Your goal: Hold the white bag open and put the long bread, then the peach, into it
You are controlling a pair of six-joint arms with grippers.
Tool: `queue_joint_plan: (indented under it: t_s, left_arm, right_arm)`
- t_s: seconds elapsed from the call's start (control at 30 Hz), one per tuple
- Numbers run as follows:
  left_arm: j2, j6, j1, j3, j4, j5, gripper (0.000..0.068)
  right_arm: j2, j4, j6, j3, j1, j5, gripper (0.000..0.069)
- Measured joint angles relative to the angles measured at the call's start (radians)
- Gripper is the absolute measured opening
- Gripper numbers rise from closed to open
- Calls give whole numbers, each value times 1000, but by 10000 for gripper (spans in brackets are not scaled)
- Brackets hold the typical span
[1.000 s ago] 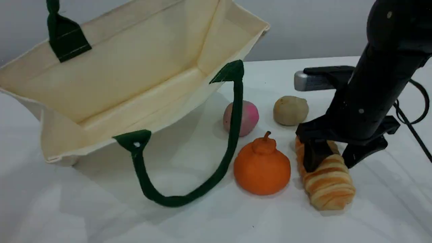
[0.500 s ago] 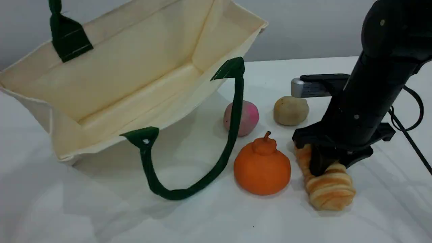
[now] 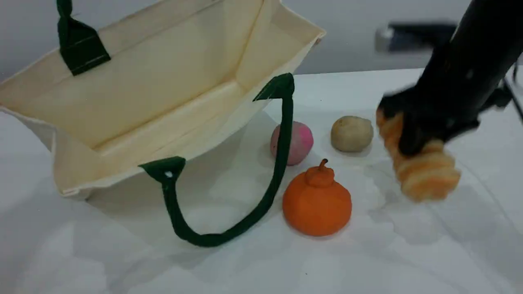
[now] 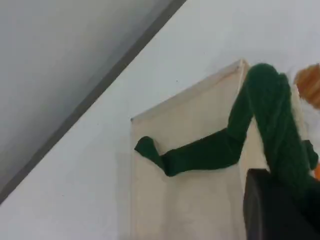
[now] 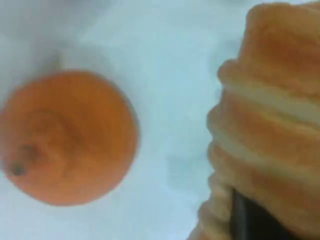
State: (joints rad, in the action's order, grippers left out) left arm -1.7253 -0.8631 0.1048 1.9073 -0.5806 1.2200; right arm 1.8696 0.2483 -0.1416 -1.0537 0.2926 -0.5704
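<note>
Now carrying the long bread [image 3: 425, 171], clamped in the right gripper [image 3: 412, 141], lifted over the table's right side; needing a firm hold while swinging left into the white bag [image 3: 163, 81], its far handle [image 4: 270, 130] pinched in the closed left gripper [image 4: 280, 210].

No readable text, label, brand, number or sign anywhere. Plain cream cloth on the white bag [image 3: 163, 81], inside and out, with bare green handle patches. Nothing printed on the long bread [image 3: 425, 171], the peach [image 3: 300, 141] or the orange fruit [image 3: 316, 204] at 6 o'clock from the peach. Blank bench [image 3: 261, 265]. Grey block at 1 o'clock in the scene view too blurred to show any marking.
</note>
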Motion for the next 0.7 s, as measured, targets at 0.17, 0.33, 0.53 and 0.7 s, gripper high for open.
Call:
queue_joint_plan:
  t_s: [0.17, 0.33, 0.53, 0.7]
  left_arm:
    - [-23, -29, 28, 0, 1, -1, 92]
    - [-40, -73, 77, 0, 6, -1, 92]
    - [-40, -73, 80, 0, 6, 2, 92]
    - [-40, -70, 80, 0, 0, 1, 92]
  right_arm:
    - [-173, 40, 3, -1, 1, -29, 152]
    - [-321, 130, -8, -1, 13, -90, 149]
    - [-397, 289, -70, -1, 34, -195, 146]
    - [-390, 481, -167, -1, 99, -224, 143]
